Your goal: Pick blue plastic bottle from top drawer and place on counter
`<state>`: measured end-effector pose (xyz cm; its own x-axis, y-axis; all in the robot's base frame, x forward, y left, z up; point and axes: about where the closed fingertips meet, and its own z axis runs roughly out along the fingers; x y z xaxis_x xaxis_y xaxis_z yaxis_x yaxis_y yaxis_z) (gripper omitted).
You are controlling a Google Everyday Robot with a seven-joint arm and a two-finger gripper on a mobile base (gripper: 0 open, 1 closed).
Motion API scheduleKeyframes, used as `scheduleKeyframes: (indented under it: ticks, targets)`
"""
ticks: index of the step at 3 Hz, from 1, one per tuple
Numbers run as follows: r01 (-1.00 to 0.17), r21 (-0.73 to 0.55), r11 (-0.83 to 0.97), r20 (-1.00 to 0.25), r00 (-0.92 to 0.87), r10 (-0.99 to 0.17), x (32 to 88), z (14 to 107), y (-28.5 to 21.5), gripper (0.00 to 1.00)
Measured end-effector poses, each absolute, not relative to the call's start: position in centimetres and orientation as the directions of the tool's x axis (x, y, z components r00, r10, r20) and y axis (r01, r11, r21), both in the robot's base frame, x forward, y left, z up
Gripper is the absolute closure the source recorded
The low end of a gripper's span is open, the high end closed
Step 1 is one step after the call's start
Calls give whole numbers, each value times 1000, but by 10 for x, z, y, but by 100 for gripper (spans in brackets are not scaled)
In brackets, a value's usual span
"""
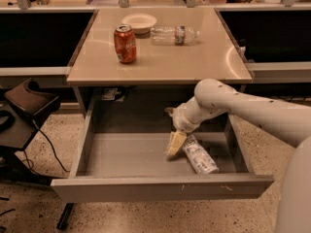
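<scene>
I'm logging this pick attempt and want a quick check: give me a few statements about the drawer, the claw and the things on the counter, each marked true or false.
1. The top drawer is pulled open. True.
2. The claw is down inside the drawer, beside the blue plastic bottle. True.
3. The blue plastic bottle stands upright. False: it lies on its side on the drawer floor, to the right of the claw in the camera view.
4. A clear bottle lies on its side on the counter, near a white bowl. True.
5. The red can is tipped over. False: it stands upright on the counter.
</scene>
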<state>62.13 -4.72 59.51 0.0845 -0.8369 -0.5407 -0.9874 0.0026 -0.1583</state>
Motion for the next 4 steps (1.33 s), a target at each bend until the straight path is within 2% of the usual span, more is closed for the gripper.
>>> scheduleKeyframes:
  ticks: [1, 2, 3, 4]
  targets:
    - [-982, -144, 123, -386, -59, -921, 599, 629, -111, 0]
    - [-954, -179, 239, -351, -165, -922, 598, 663, -152, 0]
    - [-954, -179, 240, -351, -166, -922, 598, 663, -152, 0]
    - [-943, -114, 314, -339, -260, -904, 597, 643, -161, 0]
